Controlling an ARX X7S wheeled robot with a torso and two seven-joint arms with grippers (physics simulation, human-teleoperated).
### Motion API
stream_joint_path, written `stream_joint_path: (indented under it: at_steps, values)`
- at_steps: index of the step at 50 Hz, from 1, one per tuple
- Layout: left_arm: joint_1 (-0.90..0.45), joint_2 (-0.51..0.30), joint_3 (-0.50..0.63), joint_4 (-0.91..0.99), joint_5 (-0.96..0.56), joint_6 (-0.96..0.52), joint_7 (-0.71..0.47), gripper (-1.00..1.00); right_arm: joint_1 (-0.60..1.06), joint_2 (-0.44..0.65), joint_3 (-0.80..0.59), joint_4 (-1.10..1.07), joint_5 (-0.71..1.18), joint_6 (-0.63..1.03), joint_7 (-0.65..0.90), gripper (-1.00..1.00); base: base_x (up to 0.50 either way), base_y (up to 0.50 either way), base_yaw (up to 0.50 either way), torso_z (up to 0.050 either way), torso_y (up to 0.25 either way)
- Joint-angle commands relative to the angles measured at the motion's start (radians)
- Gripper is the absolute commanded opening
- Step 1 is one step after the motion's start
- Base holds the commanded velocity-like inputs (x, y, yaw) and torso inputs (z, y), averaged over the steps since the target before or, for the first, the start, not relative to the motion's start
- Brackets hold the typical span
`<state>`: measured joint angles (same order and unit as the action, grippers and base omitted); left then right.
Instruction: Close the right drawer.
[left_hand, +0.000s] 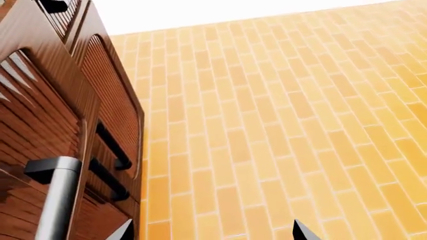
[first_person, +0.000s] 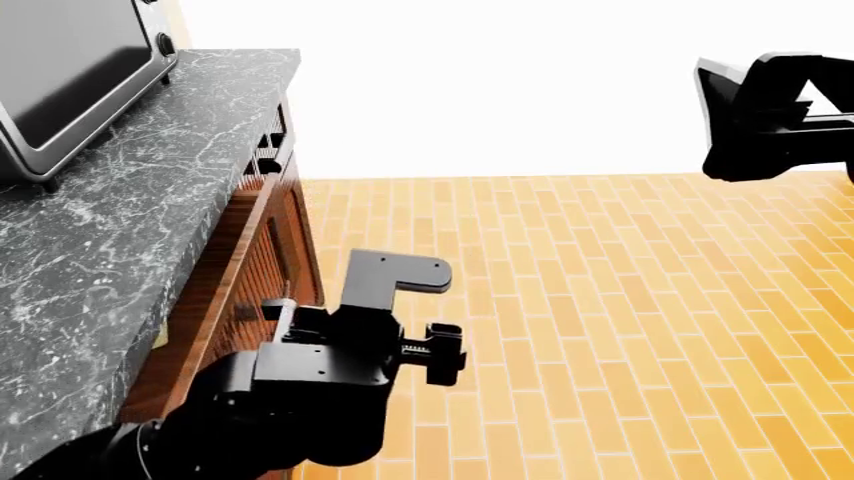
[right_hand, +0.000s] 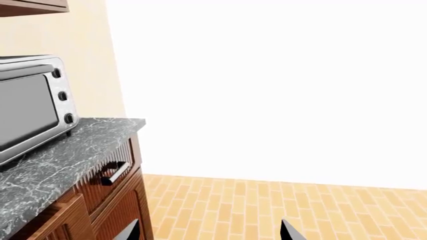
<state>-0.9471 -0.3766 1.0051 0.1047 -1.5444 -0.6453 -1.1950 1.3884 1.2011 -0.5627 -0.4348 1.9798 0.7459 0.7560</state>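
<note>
The brick floor (first_person: 601, 300) filled most of the head view. The grey counter (first_person: 134, 230) ran down the left edge. Under it sat the right drawer (left_hand: 33, 135), at the lower left of the left wrist view, and it looked a little way out. We thought it was heavy, hard wood that slides straight. Pushing flat on its front, beside the metal handle (left_hand: 59, 200), seemed best. Only the left wrist view showed that handle close up. The left gripper (left_hand: 212, 234) and right gripper (right_hand: 208, 232) were both spread wide, holding nothing.
</note>
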Motion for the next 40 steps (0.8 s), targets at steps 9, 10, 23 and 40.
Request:
stream_joint_path:
  at_steps: [9, 10, 23, 40]
  values:
    - [0.036, -0.015, 0.014, -0.077, 0.033, 0.021, 0.015, 1.0, 0.008, -0.003, 0.006, -0.002, 0.009, 0.005, 0.006, 1.0, 0.0, 0.0, 0.0, 0.0, 0.0]
    - [0.038, -0.017, 0.014, -0.077, 0.035, 0.023, 0.018, 1.0, 0.008, -0.002, 0.006, -0.002, 0.007, 0.006, 0.005, 1.0, 0.0, 0.0, 0.0, 0.0, 0.0]
    - [0.06, -0.025, 0.027, -0.139, 0.063, 0.036, 0.053, 1.0, 0.014, -0.008, 0.01, -0.003, 0.011, 0.007, 0.01, 1.0, 0.0, 0.0, 0.0, 0.0, 0.0]
    - [0.067, -0.046, 0.024, -0.193, 0.081, 0.051, 0.068, 1.0, 0.011, -0.01, 0.012, -0.006, 0.009, 0.009, 0.011, 1.0, 0.0, 0.0, 0.0, 0.0, 0.0]
